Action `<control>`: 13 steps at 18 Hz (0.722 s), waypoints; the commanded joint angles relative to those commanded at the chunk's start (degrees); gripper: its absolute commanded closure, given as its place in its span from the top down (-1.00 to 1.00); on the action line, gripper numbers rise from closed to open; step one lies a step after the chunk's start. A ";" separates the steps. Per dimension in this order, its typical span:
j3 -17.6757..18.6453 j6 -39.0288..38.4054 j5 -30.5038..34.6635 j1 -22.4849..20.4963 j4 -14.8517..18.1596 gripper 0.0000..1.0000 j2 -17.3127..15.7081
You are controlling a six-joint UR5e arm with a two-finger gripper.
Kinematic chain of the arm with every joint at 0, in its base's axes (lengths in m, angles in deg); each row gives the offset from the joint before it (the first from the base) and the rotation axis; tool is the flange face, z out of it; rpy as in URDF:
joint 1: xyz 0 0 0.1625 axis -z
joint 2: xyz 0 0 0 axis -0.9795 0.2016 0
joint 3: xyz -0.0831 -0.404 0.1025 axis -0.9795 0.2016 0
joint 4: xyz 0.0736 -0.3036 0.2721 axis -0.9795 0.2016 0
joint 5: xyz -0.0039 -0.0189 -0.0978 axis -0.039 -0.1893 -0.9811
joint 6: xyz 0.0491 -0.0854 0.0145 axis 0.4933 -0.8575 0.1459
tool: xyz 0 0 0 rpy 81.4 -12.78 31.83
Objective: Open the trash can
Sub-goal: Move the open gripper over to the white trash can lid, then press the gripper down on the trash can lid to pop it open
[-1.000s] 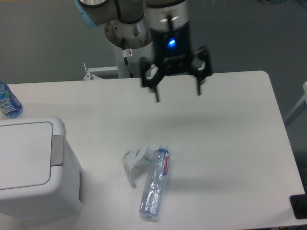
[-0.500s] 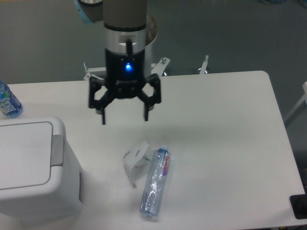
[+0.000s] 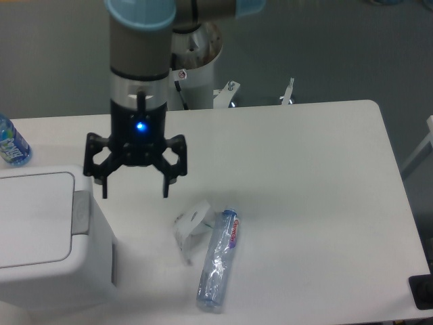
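Observation:
The trash can (image 3: pixel 40 230) is a large boxy white bin at the table's front left. Its flat lid panel (image 3: pixel 34 217) lies down, and a grey push tab (image 3: pixel 81 212) sits on its right edge. My gripper (image 3: pixel 134 193) hangs above the table just right of the can, a little beyond the tab. It is open, fingers pointing down with nothing between them. Its left fingertip (image 3: pixel 104 194) is close to the can's upper right corner, without visible contact.
A crushed clear plastic bottle (image 3: pixel 218 260) lies near the table's front middle beside a crumpled white scrap (image 3: pixel 189 226). A blue-labelled bottle (image 3: pixel 12 145) stands at the far left edge behind the can. The arm's base column (image 3: pixel 196 68) rises behind the table.
The gripper has travelled left and toward the front, from above the table's back middle to just beside the trash can. It stayed open. Nothing else moved.

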 joint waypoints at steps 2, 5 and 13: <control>-0.09 0.00 -0.09 0.26 0.00 1.00 0.44; -0.09 0.09 0.00 0.62 0.00 1.00 0.53; -0.09 0.18 0.18 1.49 -0.09 1.00 1.40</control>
